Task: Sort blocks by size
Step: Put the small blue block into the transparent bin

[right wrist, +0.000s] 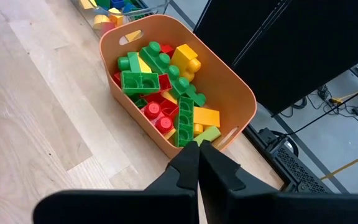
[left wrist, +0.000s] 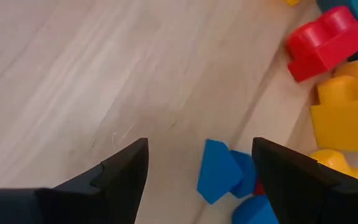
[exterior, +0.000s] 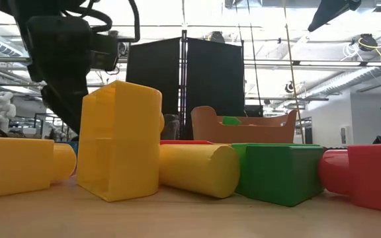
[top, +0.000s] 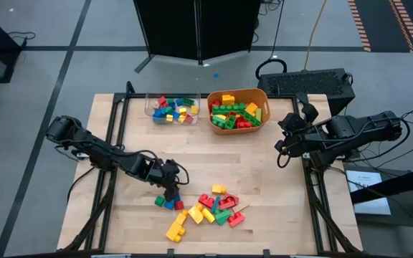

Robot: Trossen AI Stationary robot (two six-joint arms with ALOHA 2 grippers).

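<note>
My left gripper (top: pixel 171 192) hangs spread and empty over the near-left edge of the loose blocks (top: pixel 205 209) on the table (top: pixel 264 172), with a small blue block (left wrist: pixel 219 171) between its fingers (left wrist: pixel 126 174) but much nearer one of them. I judge I should shift sideways until that block sits centred, drop until the tips nearly touch the wood, then close only on it, clear of the red block (left wrist: pixel 325 40) and yellow block (left wrist: pixel 347 115) beside it. My right gripper (top: pixel 287 140) waits pressed together beside the orange tub (top: pixel 262 98) of bigger pieces, with the clear tray (top: pixel 149 107) of small ones on the tub's far side.
</note>
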